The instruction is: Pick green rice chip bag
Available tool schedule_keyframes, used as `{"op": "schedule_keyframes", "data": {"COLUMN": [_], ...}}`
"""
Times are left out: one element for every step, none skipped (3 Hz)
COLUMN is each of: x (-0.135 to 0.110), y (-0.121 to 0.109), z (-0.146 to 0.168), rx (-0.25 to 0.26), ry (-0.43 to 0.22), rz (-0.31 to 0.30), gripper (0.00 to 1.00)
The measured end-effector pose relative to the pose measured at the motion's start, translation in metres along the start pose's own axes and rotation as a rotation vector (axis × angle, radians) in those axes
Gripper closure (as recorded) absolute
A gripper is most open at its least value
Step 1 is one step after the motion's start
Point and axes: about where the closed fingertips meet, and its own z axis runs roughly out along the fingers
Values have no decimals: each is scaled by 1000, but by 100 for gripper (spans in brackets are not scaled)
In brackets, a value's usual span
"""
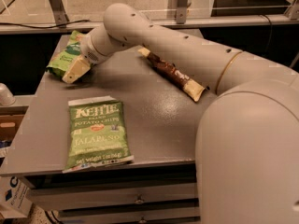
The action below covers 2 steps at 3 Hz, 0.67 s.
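Grey tabletop (154, 115) over drawer fronts (135, 197). Nearest, approx 7 o'clock from table centre: flat Kettle jalapeno bag (97, 135), face up, well apart from the target. At 1 o'clock the brown and cream bag (174, 73) lies diagonally, just beside the arm (187, 45). Far corner, 10 o'clock: green rice chip bag (63, 57), resting on the table, not lifted. Gripper (74, 70) sits at its near side, touching or just beside; can't tell how wide it's set or whether it has hold. Judgement: reach done, grasp & lift left. Nothing blocks the way.
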Motion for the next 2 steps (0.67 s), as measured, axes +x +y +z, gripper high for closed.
{"op": "schedule_keyframes", "data": {"x": [10,18], "y": [-2,-1], "z": [0,-8], "rx": [17,30], "ry": [1,12], "rz": [38,44], "gripper": [40,64]}}
